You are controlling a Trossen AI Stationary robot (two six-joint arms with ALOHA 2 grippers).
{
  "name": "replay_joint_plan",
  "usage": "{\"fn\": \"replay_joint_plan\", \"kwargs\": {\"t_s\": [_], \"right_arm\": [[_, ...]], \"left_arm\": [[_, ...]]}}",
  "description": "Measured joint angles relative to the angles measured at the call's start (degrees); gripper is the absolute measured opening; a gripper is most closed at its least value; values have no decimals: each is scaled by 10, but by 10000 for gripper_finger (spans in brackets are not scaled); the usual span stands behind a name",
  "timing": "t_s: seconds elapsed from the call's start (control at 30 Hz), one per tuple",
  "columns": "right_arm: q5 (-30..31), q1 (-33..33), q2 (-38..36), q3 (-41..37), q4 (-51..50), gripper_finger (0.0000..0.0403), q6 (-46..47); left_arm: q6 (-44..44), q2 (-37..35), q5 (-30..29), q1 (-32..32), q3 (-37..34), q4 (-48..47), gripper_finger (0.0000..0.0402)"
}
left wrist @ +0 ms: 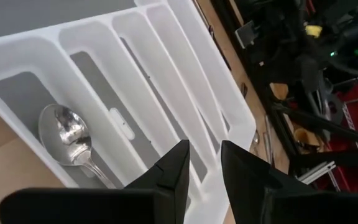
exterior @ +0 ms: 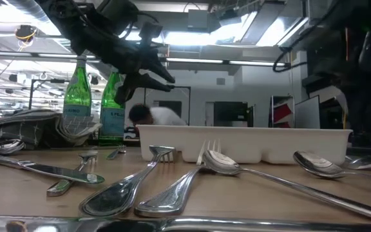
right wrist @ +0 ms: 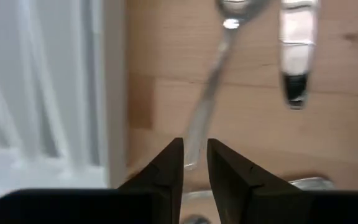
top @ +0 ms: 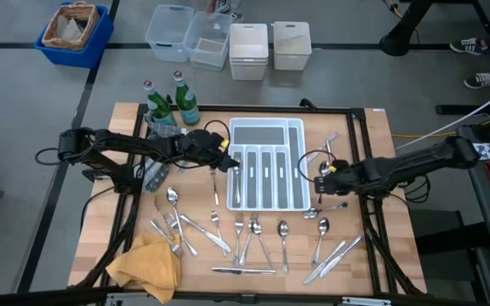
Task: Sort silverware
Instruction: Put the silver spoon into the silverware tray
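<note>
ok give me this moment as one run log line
left gripper: open, empty, over white tray | tray: one spoon in end slot | right gripper: open, empty, over spoon handle beside tray | most silverware unsorted on table

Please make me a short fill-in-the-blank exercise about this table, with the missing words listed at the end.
1. The only piece already inside the white compartmented plastic tray is a shiny silver metal ____.
2. The left gripper hovers above the ____.
3. Two green glass ____ stand at the table's far-left corner.
4. The crumpled cloth at the near-left corner is ____.

Missing words: spoon; tray; bottles; yellow
</note>
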Motion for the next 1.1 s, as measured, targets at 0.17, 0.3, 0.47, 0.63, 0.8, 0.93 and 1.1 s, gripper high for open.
{"fn": "replay_joint_plan", "kwargs": {"t_s": [0.17,0.3,0.47,0.63,0.8,0.93,1.1], "right_arm": [[30,0,50,0,10,76,13],[60,-4,76,0,9,76,28],[62,-33,98,0,10,76,27],[60,-67,105,-1,28,76,-3],[60,-99,105,-1,50,76,-47],[54,-122,105,-1,48,76,-54],[42,-133,118,-1,49,76,-67]], "left_arm": [[0,0,0,0,0,-6,82],[-1,0,0,-2,0,-8,82],[-2,0,0,-2,0,-11,82],[-3,0,0,-2,0,-11,82],[1,0,0,-2,0,-11,82],[1,0,0,-2,0,-11,82],[1,0,0,-2,0,-11,82]]}}
